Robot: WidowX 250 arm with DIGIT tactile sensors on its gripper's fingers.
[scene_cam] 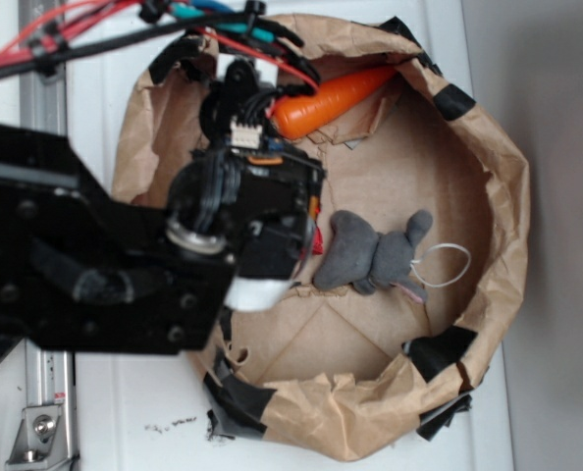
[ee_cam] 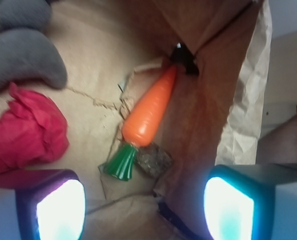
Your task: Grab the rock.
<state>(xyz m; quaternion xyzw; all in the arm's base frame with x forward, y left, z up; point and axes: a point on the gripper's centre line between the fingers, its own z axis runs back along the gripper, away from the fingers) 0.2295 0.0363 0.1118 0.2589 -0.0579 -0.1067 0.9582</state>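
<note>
The rock (ee_cam: pixel 153 160), a small dark brown speckled lump, lies on the brown paper next to the green top of the orange carrot (ee_cam: pixel 148 111), close to the paper wall. My gripper (ee_cam: pixel 144 207) hovers above it with its fingers wide apart and nothing between them; the rock sits just beyond the gap. The glowing pads (ee_cam: pixel 61 210) show at the bottom corners of the wrist view. In the exterior view the arm hides the rock, and the gripper (scene_cam: pixel 272 211) hangs over the left part of the paper bowl (scene_cam: pixel 488 186), below the carrot (scene_cam: pixel 331 98).
A red wrinkly ball (ee_cam: pixel 23 132) lies left of the carrot. The grey plush mouse (scene_cam: pixel 375 255) rests mid-bowl, its grey body (ee_cam: pixel 23 57) at the upper left of the wrist view. The crumpled paper wall (ee_cam: pixel 223 90) rises right beside the rock.
</note>
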